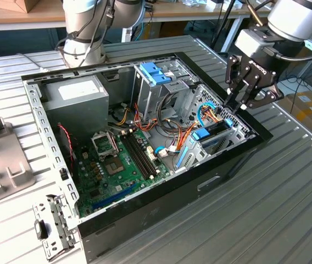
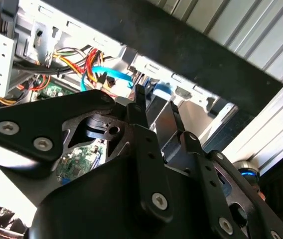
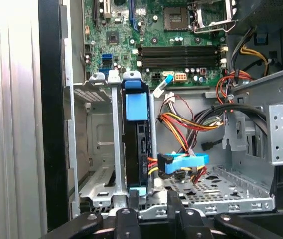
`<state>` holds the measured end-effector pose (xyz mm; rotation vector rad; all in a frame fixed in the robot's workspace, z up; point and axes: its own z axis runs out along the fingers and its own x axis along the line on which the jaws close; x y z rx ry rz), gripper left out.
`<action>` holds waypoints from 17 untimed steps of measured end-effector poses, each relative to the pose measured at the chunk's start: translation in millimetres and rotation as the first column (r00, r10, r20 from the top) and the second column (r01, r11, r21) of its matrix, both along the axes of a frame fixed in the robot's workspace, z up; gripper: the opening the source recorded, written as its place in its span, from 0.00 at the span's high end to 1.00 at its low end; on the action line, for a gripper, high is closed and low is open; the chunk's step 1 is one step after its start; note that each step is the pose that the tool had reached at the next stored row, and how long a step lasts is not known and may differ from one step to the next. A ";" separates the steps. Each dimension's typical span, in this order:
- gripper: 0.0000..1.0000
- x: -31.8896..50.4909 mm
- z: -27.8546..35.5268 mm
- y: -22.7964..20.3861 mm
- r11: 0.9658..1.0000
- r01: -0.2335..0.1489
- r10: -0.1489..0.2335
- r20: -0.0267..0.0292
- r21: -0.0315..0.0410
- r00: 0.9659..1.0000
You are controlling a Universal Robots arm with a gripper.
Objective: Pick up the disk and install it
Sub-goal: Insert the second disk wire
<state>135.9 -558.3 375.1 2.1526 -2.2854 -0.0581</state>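
The disk (image 3: 135, 144) stands on edge in a slot of the metal drive bay (image 3: 99, 149), its light-blue rail and tab facing out, with orange and blue cables plugged in beside it. In the exterior view the disk (image 1: 215, 136) sits in the bay at the case's front right corner. My gripper (image 1: 234, 104) hovers just above that bay, at the case's right wall. In the first wrist view the gripper (image 3: 153, 196) is open by a small gap with nothing between the fingers, and one fingertip (image 3: 131, 196) lines up with the disk's near end. The second wrist view has the gripper (image 2: 156, 102) over the bay.
The open computer case (image 1: 161, 192) lies on a ribbed metal table (image 1: 266, 220). Inside are the green motherboard (image 1: 117, 165), a grey power supply (image 1: 76, 93), a tall metal cage with a bright-blue bracket (image 1: 155, 74) and loose cables (image 1: 172, 132). A metal bracket (image 1: 51, 225) lies left of the case.
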 end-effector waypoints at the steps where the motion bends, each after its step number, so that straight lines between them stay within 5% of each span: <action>1: 0.64 -2.2 0.0 0.8 1.000 0.000 0.000 0.000 0.000 1.000; 7: 0.64 -13.9 -1.2 5.1 1.000 0.000 0.000 0.000 0.002 1.000; 17: 0.64 -21.6 -6.6 5.1 1.000 0.000 0.000 0.000 0.002 1.000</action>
